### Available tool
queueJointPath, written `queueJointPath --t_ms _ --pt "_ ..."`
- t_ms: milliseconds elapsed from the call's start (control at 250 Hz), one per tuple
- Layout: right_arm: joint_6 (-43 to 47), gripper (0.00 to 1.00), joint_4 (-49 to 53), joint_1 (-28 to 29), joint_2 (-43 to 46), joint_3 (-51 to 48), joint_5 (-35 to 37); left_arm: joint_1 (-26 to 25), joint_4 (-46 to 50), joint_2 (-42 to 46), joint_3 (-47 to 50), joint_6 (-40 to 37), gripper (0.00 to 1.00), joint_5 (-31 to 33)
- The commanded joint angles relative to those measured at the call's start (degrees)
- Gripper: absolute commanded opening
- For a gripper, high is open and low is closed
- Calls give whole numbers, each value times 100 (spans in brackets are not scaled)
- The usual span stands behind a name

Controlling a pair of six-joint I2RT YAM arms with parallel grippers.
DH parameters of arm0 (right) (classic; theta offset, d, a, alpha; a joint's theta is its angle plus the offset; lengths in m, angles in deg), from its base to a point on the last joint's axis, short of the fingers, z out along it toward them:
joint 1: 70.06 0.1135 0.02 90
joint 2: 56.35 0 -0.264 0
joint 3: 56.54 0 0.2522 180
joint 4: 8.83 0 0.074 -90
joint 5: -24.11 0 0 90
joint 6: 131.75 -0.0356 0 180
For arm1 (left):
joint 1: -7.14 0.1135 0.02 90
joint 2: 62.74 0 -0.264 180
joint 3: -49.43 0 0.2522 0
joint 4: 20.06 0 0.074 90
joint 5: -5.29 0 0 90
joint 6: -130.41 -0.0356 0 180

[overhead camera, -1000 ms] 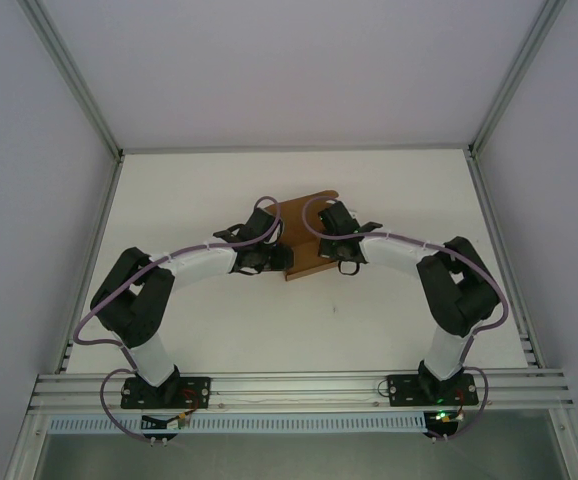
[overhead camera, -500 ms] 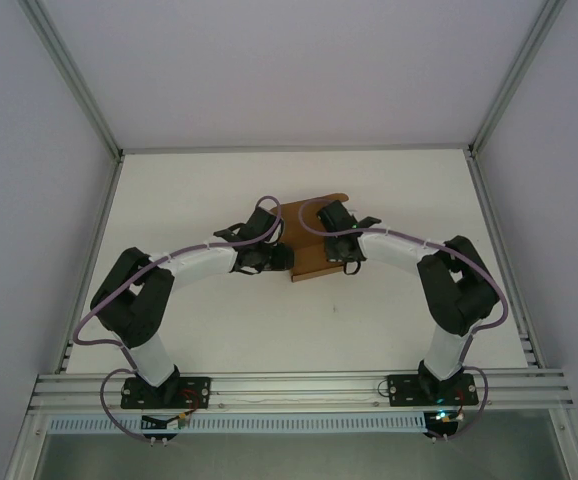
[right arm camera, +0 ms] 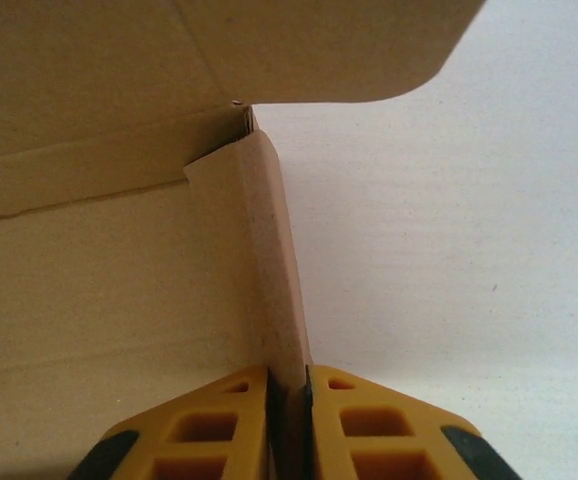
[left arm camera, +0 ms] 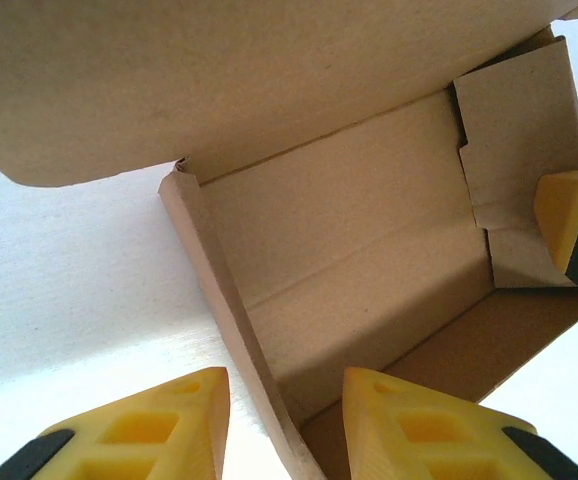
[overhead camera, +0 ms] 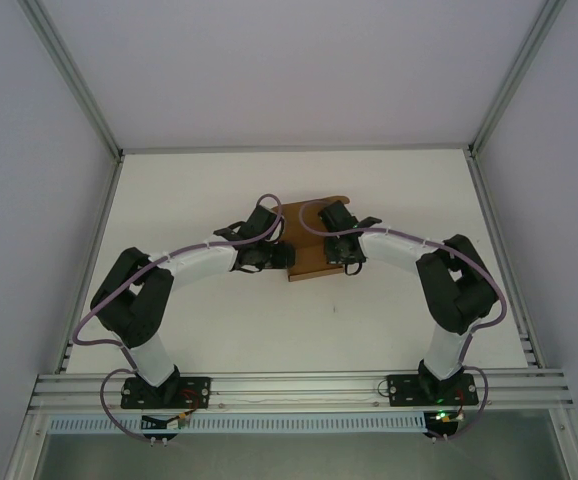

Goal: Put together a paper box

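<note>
White table [overhead camera: 219, 330] inside an aluminium-framed enclosure [overhead camera: 89, 110] with pale walls; both arms reach in from the near edge and meet at mid-table.

Object: paper box [overhead camera: 307, 235], plain brown cardboard, partly erected, lying on the table between the two wrists in the top view. Its lid panel [left arm camera: 219, 70] stands raised along the far side and leans back away from the open tray.

Left gripper [left arm camera: 284, 385]: jaws stand apart, one yellow finger outside the left side wall [left arm camera: 219, 280] over bare table, the other inside the tray over the floor. The thin wall passes up between them with a gap showing on each side, so straddled and not pinched. This wall leans slightly rather than standing square.

Right gripper [right arm camera: 289, 385]: fingers drawn together on the upright right side wall [right arm camera: 274, 260], cardboard clamped edge-on between the pads. Table lies to its outer side, tray floor to its inner side.

From the left wrist, a folded end tab [left arm camera: 519, 140] stands at the far right corner, with a yellow fingertip of the right gripper just beside it.
</note>
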Motion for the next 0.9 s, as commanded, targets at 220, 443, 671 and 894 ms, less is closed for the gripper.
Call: queueJointPath --t_ms 220,443,671,894 --pt "128 0 730 -18 -278 5 375 -70 194 153 -182 -78 35 5" --pt "221 17 614 -13 -178 125 45 -95 169 72 -251 -64 35 -41" --pt "173 20 418 -5 -483 227 -389 -102 194 4 -297 -83 35 -60" --pt "102 27 358 -5 -543 205 -542 -109 192 -76 -358 -113 35 -82"
